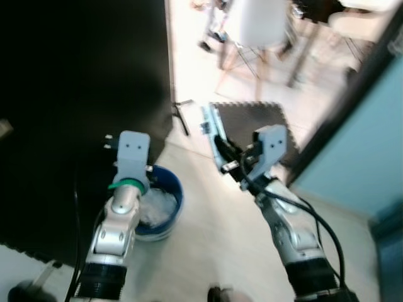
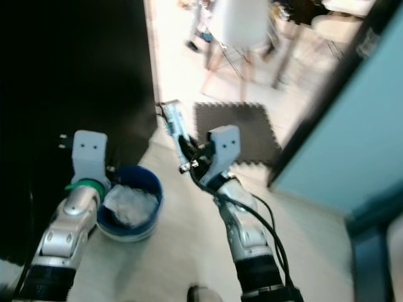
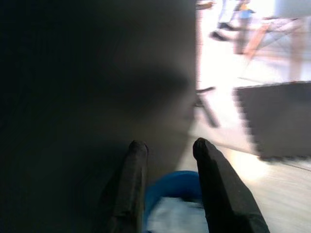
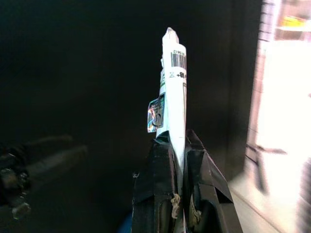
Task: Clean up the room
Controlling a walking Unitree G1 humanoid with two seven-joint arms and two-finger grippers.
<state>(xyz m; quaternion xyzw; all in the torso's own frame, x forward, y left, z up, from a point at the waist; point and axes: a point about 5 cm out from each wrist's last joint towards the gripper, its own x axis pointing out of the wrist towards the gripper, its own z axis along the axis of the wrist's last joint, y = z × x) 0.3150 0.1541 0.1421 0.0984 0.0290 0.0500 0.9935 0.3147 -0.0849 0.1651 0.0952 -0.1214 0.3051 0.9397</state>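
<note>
Right gripper (image 4: 177, 145) is clamped on a flat white packet (image 4: 174, 87) over open pale floor (image 1: 214, 226), beside the foam mat's (image 1: 252, 123) jagged edge. Left gripper (image 3: 167, 145), fingers apart, hovers over the round blue bucket (image 1: 170, 201).

A flat white packet (image 4: 173, 92) with a barcode stands pinched edge-on in the right pincer (image 4: 181, 145), above the floor beside a blue bucket (image 2: 129, 204) holding crumpled white rubbish.
</note>
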